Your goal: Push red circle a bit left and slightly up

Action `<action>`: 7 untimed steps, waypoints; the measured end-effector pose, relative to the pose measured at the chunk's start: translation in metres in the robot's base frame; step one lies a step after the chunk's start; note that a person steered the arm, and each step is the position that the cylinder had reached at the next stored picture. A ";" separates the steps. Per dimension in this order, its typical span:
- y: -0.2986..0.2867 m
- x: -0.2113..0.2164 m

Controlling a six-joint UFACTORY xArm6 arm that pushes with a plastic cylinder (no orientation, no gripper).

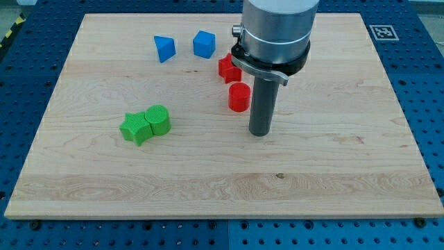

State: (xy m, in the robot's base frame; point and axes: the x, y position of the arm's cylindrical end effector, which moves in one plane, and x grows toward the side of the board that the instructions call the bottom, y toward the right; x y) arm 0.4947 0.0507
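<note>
The red circle [238,96] is seen just right of board centre, towards the far half, standing upright as a short cylinder. My tip [259,132] is placed just to its right and a little nearer, i.e. lower-right of it in the view; a narrow strip of wood seems to be left between them, so contact isn't judged to be made yet. That offset is what the move turns on: w/ the tip on the near-right side, a push to the left and slightly far would be lined up approx. as needed.

No fingers are fitted to this rig, only the rod, so nothing is gripped.

Just beyond the circle a second red block [228,68] is found, its right part hidden behind the arm's housing, so its shape can't be made out. A push steered too far could bring the circle against it. The other blocks lie well apart to the left.
</note>
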 end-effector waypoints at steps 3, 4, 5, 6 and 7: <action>-0.015 -0.016; -0.015 -0.021; -0.015 -0.022; -0.019 -0.024; -0.019 -0.027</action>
State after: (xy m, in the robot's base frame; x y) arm 0.4675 0.0314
